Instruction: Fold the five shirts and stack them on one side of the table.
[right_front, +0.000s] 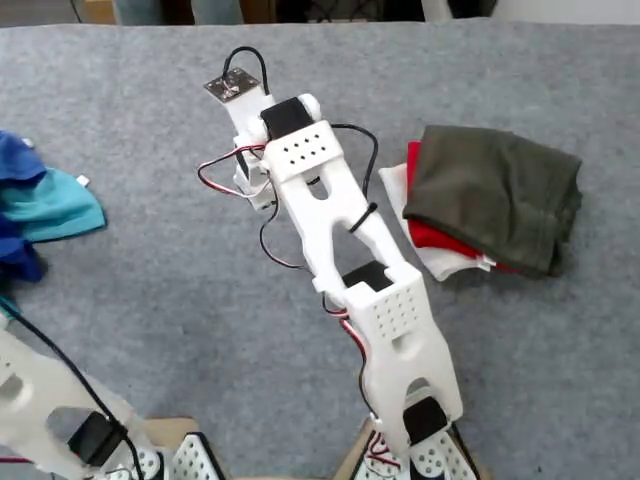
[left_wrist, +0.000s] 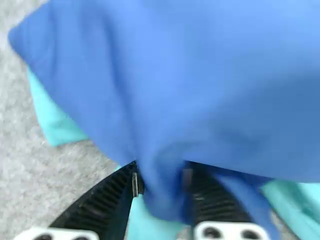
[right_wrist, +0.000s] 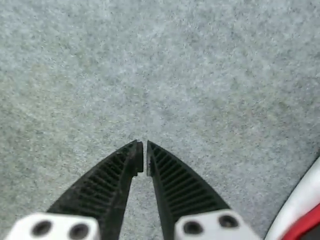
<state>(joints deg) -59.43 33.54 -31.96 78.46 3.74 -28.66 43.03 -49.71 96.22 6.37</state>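
Note:
A blue shirt (left_wrist: 200, 75) hangs bunched in my left gripper (left_wrist: 160, 176), which is closing on a fold of it. Under it lies a teal shirt (left_wrist: 55, 125). In the high view the blue shirt (right_front: 14, 162) and the teal shirt (right_front: 52, 206) sit at the table's left edge. A folded stack rests at the right, with an olive shirt (right_front: 495, 195) on top, a red shirt (right_front: 432, 238) below it and a white shirt (right_front: 445, 265) at the bottom. My right gripper (right_wrist: 145, 146) is shut on nothing, just above bare grey cloth.
The right arm (right_front: 330, 215) stretches from the near edge across the table's middle towards the far left. The left arm (right_front: 50, 410) stands at the near left corner. Grey cloth (right_front: 170, 300) covers the table. The stack's white and red edge (right_wrist: 305, 210) lies close beside the right gripper.

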